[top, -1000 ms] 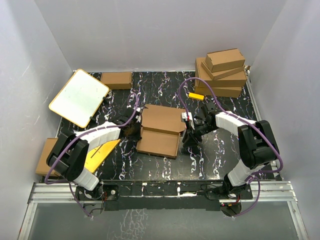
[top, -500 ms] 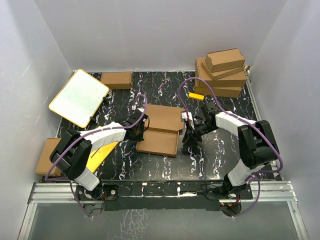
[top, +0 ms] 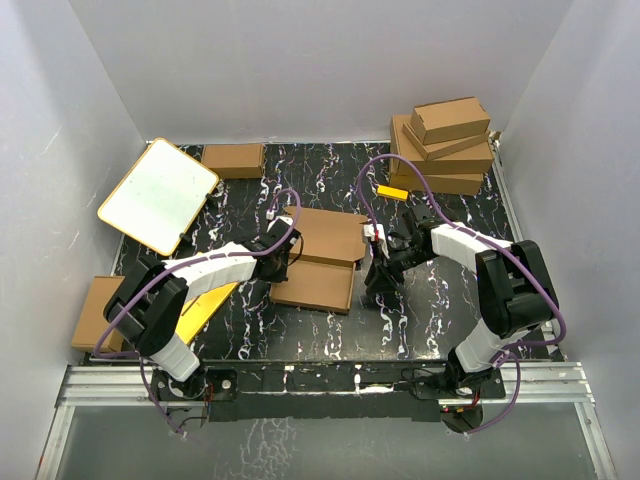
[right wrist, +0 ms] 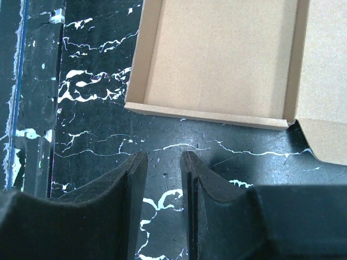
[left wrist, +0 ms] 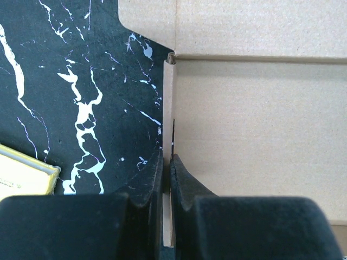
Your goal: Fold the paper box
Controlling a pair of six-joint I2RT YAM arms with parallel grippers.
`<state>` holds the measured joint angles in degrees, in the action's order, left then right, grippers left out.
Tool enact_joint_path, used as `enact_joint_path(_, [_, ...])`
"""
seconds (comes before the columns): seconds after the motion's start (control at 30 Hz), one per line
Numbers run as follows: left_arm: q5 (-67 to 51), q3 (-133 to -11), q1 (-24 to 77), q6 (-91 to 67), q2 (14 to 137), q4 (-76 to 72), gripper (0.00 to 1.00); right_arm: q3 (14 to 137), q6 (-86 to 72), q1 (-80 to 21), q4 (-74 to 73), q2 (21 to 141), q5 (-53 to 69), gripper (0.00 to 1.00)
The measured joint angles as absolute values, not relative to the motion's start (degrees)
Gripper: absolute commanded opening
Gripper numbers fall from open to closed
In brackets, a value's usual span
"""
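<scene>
1. The left pincer is closed on the thin upright side wall of the paper box, at the lower middle of the left wrist view.
2. The box lies on the table in the middle of the top view. Its tray is partly formed and its lid panel lies flat toward the upper part of the frame.
3. If the wall is pulled sideways instead of being turned about its crease, the light box may be dragged across the table, or the wall may be bent or torn at its corner slit.
4. The right pincer is held narrowly apart with nothing between its pads, over bare table just beside the tray's edge.
5. The box is not seen to be pinned from this side, so any slide is unlikely to be checked. A careless descent could crush that edge.
</scene>
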<state>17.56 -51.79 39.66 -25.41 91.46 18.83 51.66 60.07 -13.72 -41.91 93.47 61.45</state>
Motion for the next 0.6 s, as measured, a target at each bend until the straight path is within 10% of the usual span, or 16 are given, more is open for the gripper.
enact_joint_path(0.6, [15.99, -52.62, 39.64, -26.26, 89.97, 21.12, 0.29, 51.66, 60.05, -13.02, -41.93, 93.47, 61.47, 0.38])
